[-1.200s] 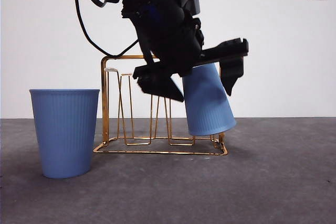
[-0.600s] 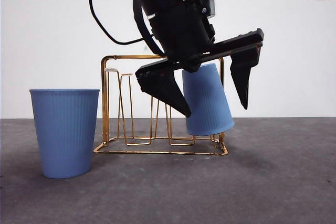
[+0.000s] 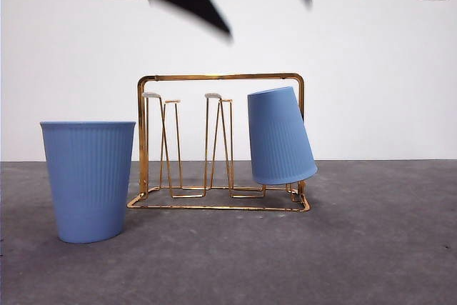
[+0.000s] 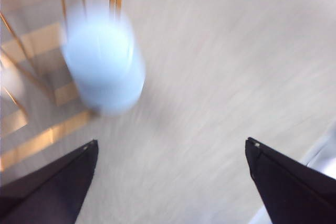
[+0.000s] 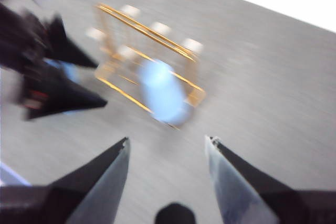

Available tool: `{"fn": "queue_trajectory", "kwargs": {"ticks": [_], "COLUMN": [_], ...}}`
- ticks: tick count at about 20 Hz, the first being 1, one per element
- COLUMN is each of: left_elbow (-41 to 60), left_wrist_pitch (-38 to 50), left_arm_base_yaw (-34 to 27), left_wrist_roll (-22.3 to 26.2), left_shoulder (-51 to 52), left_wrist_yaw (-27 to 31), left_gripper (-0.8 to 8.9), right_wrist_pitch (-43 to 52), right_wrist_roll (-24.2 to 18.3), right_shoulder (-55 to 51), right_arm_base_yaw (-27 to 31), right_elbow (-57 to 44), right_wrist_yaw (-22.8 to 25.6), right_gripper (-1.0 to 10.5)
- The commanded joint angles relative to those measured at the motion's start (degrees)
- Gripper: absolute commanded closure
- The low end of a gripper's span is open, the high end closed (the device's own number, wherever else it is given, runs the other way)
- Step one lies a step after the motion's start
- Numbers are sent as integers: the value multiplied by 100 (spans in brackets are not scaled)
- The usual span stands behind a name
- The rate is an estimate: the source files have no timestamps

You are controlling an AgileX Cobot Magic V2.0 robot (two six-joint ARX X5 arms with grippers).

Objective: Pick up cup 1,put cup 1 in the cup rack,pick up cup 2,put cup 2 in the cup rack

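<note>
In the front view, the cup rack [image 3: 221, 144], a frame of thin gold wire with an arched rectangular top and a flat wire base, is standing on a grey matte table [image 3: 371, 248]. A ribbed blue plastic cup [image 3: 280, 136] is sitting upside down and tilted on the rack at one end, its rim near the base. A second ribbed blue cup [image 3: 88, 180] is standing upright on the table just beside the rack's other end. Four white-tipped pegs are showing bare. Two black pointed jaw tips, blurred, are showing at the top edge, wide apart and holding nothing. Two white wall sockets are sitting on the white wall; no writing can be read.

In the left wrist view, the left gripper [image 4: 170, 153] is spreading its jaws wide and empty above the inverted cup [image 4: 104, 61], which appears pale and smeared beside gold wires.

In the right wrist view, the right gripper [image 5: 167, 148] is open and empty, well apart from the rack [image 5: 152, 61]; this view also shows the other arm's dark gripper [image 5: 58, 77] beside the rack.
</note>
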State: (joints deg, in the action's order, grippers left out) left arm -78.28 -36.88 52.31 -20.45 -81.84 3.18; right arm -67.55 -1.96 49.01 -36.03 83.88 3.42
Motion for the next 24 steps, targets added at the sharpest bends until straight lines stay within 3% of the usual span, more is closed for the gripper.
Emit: {"fn": "queue_trajectory", "kwargs": {"ticks": [1, 6, 8, 15, 19, 24], "left_elbow": [7, 9, 9, 11, 11, 11], "left_wrist_pitch": [-46, -970, -1519, -2455, -2677, -2765], "left_arm_base_yaw": [24, 24, 24, 24, 24, 24], "left_wrist_roll": [280, 448, 444, 328, 313, 330], "left_shoulder": [916, 2682, 3141, 3665, 3703, 3652], "left_wrist_yaw": [236, 1502, 1886, 2245, 2308, 2369], "left_gripper": [346, 346, 346, 346, 346, 346], "right_wrist_pitch": [503, 1600, 2002, 3045, 3427, 3746], "right_wrist_roll": [254, 717, 920, 1121, 1248, 1309], "right_shoulder": [409, 1945, 2660, 4291, 4909, 5466], "right_arm_base_yaw": [0, -2, -103, -708, -1003, -1191], "right_elbow": [-42, -42, -42, -42, -35, -9], "right_wrist_yaw": [-612, -2328, -2597, -2555, -2011, -1744], "right_gripper": [697, 694, 693, 686, 685, 685]}}
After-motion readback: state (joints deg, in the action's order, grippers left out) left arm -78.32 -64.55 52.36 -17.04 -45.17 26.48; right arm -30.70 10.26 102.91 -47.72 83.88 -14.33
